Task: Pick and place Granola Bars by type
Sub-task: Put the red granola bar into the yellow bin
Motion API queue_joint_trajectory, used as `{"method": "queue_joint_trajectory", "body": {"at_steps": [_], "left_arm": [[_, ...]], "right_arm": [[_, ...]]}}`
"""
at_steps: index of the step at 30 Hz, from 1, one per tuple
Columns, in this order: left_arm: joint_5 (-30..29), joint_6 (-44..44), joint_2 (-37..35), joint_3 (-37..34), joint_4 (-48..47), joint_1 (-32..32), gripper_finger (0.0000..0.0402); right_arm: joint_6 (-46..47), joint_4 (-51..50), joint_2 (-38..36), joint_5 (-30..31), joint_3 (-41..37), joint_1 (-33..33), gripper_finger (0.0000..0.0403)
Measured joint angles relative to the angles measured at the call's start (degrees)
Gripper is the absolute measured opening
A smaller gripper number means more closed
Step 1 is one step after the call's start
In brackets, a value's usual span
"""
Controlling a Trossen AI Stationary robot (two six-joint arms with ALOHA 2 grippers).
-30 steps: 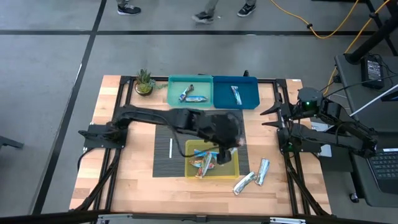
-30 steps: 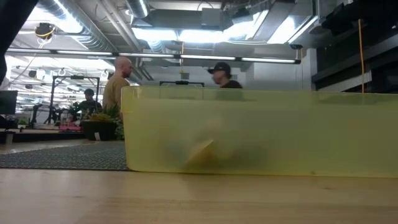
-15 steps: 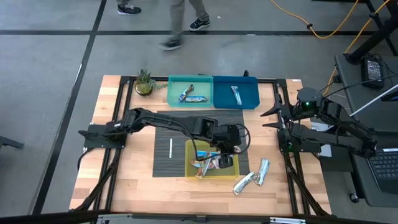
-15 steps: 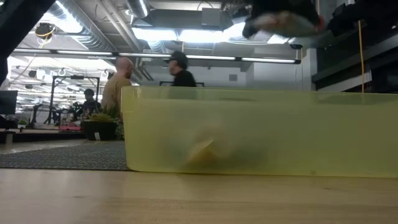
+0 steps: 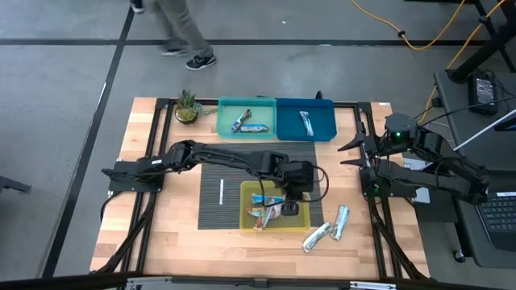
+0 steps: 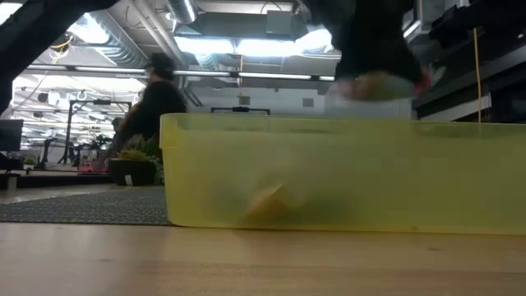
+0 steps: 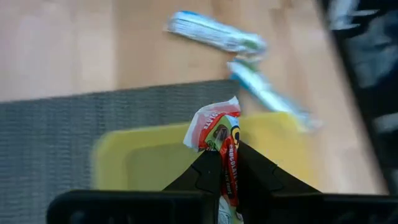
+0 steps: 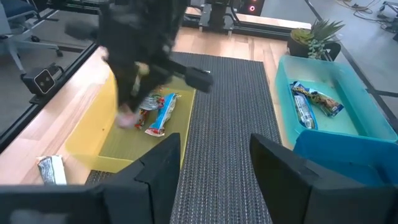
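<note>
I see a wooden table (image 5: 165,234) with a grey mat (image 5: 211,185); a person (image 5: 179,28) walks behind. Three trays: yellow tray (image 5: 300,221), teal tray (image 5: 227,113), blue tray (image 5: 322,129). My left gripper (image 7: 225,163) pinches a red and white bar (image 7: 221,134) over the yellow tray; two silver-blue bars (image 5: 329,227) lie beside it. My right gripper (image 8: 214,149) waits open at the table's edge.

From my place at the wooden table (image 5: 161,234), a dark ribbed mat (image 5: 234,157) covers its middle. A small potted plant (image 5: 187,106) sits at the mat's far left corner. A thin white stick (image 5: 222,192) lies on the mat's left part. Beyond the table, a person (image 5: 181,32) walks across the grey floor.
</note>
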Motion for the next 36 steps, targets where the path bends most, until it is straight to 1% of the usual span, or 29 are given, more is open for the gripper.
{"method": "queue_joint_trajectory", "body": {"at_steps": [2, 6, 12, 17, 27, 31, 36], "left_arm": [[-2.8, 2.4, 1.1, 0.0, -1.1, 0.2, 0.0029], [-4.9, 5.6, 4.6, -0.2, -2.0, 0.1, 0.0029], [-4.3, 6.0, 7.3, -0.2, -1.5, -0.6, 0.0029], [-4.1, 6.4, 8.0, -0.1, -1.6, -0.9, 0.0029], [-1.7, 6.4, 8.1, -0.1, -1.6, -1.0, 0.003], [-1.8, 6.4, 8.1, -0.1, -1.6, -1.2, 0.0049], [-4.3, 6.4, 8.1, -0.1, -2.0, -1.8, 0.0096]], "right_arm": [[0.0, 0.0, 0.0, 0.0, 0.0, 0.0, 0.0196], [0.0, -0.1, 0.0, 0.0, 0.0, 0.0, 0.0196], [0.0, -0.3, 0.0, 0.2, 0.0, 0.0, 0.0196], [-0.2, -0.3, 0.0, 0.2, 0.0, 0.0, 0.0196], [-0.3, -0.3, 0.0, 0.2, 0.0, 0.0, 0.0196], [-0.3, -0.3, 0.0, 0.2, 0.0, 0.0, 0.0196], [-0.2, -0.5, 0.0, 0.2, 0.0, 0.0, 0.0196]]}}
